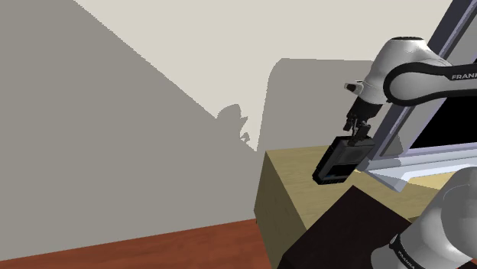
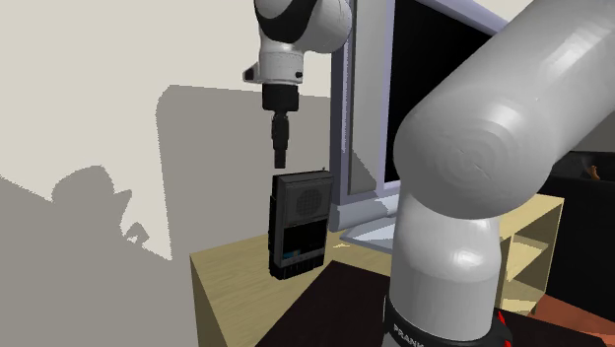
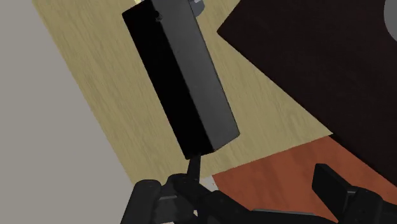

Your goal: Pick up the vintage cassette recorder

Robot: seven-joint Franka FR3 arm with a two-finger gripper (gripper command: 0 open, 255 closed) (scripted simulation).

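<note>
The cassette recorder (image 2: pixel 299 222) is a black box with a round speaker grille and a cassette door on its front. It stands on the pale wooden table (image 2: pixel 232 286), near the table's corner. My gripper (image 2: pixel 281 162) points straight down and is open above the recorder. In the shoulder view the recorder (image 1: pixel 341 160) stands on the table below the gripper (image 1: pixel 358 137). From the wrist, the recorder (image 3: pixel 181 79) shows as a long black slab stretching away from the gripper (image 3: pixel 194 184), with its thin handle not held in the hand.
A large monitor (image 2: pixel 370 108) with a grey frame and a black screen stands on the table right beside the recorder. My dark stand (image 1: pixel 344 237) borders the table. Reddish-brown floor (image 1: pixel 153 248) lies below, and a plain wall (image 1: pixel 115 115) is behind.
</note>
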